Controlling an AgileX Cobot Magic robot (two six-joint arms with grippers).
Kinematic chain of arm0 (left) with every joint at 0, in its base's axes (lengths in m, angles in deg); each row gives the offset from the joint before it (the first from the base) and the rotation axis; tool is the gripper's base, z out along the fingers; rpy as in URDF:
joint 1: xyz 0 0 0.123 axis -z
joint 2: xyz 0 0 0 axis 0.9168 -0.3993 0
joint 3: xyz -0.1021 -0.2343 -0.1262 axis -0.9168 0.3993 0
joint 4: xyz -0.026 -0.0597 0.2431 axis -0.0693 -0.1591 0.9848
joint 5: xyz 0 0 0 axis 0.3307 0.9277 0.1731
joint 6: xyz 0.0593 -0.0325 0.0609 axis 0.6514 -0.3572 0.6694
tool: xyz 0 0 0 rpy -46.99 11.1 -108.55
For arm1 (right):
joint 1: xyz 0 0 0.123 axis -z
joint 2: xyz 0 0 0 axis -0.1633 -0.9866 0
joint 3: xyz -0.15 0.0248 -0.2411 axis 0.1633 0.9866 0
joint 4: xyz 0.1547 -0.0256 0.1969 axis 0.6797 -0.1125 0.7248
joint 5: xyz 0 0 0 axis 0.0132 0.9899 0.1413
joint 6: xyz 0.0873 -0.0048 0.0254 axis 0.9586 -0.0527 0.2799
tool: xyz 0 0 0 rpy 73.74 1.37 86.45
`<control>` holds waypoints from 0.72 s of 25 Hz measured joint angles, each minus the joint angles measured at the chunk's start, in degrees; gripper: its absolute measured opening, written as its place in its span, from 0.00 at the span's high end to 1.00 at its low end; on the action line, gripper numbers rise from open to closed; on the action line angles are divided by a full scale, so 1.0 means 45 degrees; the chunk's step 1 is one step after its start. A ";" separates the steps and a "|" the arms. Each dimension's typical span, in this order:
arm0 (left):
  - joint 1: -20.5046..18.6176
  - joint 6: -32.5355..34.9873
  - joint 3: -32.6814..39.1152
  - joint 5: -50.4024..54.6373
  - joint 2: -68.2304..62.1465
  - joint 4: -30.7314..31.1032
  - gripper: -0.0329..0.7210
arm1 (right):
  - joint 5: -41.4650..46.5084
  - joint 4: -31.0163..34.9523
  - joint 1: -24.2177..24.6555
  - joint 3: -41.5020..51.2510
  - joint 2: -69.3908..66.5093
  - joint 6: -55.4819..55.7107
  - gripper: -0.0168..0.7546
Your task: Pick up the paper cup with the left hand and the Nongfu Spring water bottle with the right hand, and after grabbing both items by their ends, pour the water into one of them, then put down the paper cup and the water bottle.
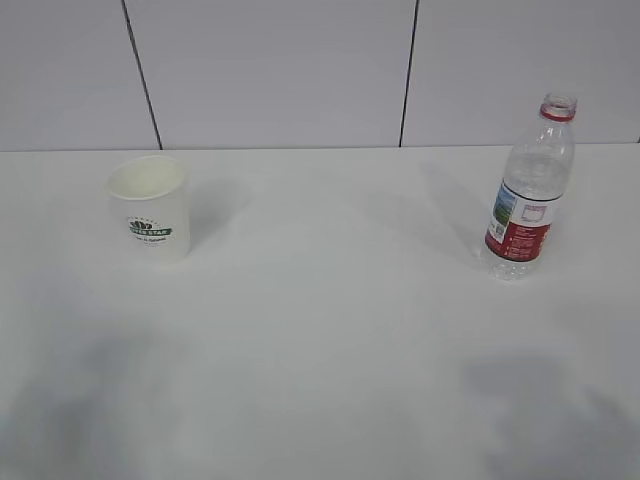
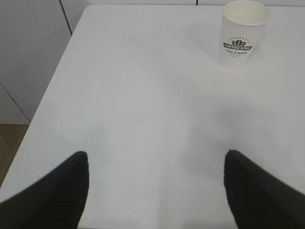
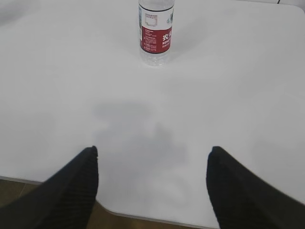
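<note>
Exterior: the paper cup (image 1: pixel 149 208) stands left on the worktop (image 1: pixel 330 300), the Nongfu Spring water bottle (image 1: pixel 529 190) right, well apart. Left wrist: the left end effector (image 2: pixel 155 191) gapes, empty; the cup looks light, crushable, best held low. Right wrist: the right end effector (image 3: pixel 152 186) is spread, empty; the bottle seems slick, best gripped at its base.

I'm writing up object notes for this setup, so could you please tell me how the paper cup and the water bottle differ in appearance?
The paper cup is opaque white with a dark green round logo; the water bottle is clear plastic with a red-and-white label. The cup is short with a wide open mouth; the bottle is taller, narrowing to an uncapped neck with a red ring. Both stand upright on the white table, untouched by either gripper.
</note>
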 joint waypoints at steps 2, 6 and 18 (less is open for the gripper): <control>0.0000 0.0000 0.0000 0.0000 0.0000 0.0000 0.08 | 0.0000 0.0000 0.0000 0.0000 0.0000 0.0000 0.29; 0.0000 0.0000 0.0000 0.0000 0.0000 0.0000 0.09 | 0.0000 0.0000 0.0000 0.0000 0.0000 0.0000 0.29; 0.0000 0.0000 0.0000 0.0000 0.0000 0.0000 0.16 | 0.0000 0.0000 0.0000 0.0000 0.0000 0.0008 0.29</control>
